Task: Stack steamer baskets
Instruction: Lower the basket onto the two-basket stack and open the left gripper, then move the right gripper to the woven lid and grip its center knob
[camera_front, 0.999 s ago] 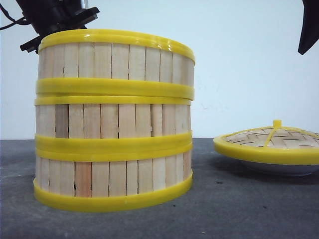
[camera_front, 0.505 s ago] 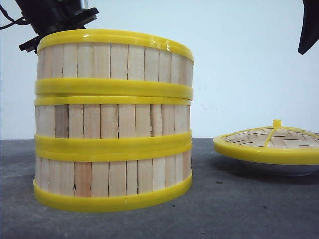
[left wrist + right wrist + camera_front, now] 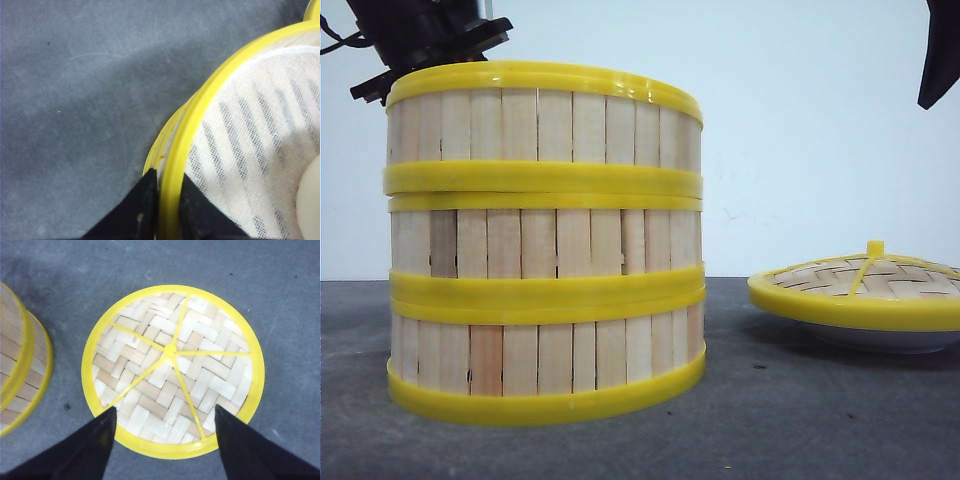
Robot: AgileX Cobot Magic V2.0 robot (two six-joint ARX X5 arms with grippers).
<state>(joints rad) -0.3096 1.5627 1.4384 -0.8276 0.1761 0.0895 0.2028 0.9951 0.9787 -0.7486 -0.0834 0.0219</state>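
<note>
Three steamer baskets [image 3: 545, 240] stacked; left jaws pinch top rim; right jaws spread above lid [image 3: 172, 371].

Three matching steamer baskets stand stacked upright on the dark table: the bottom basket [image 3: 545, 358], the middle basket [image 3: 546, 243] and the top basket [image 3: 542, 125]. Each has pale vertical wooden slats between yellow rims. The top one sits slightly offset leftward, and holds a white mesh liner [image 3: 250, 150].

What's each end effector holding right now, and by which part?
Left end effector: pinching the top steamer basket by its yellow upper rim, one finger each side of the wall. Right end effector: open above the woven lid, holding nothing.
</note>
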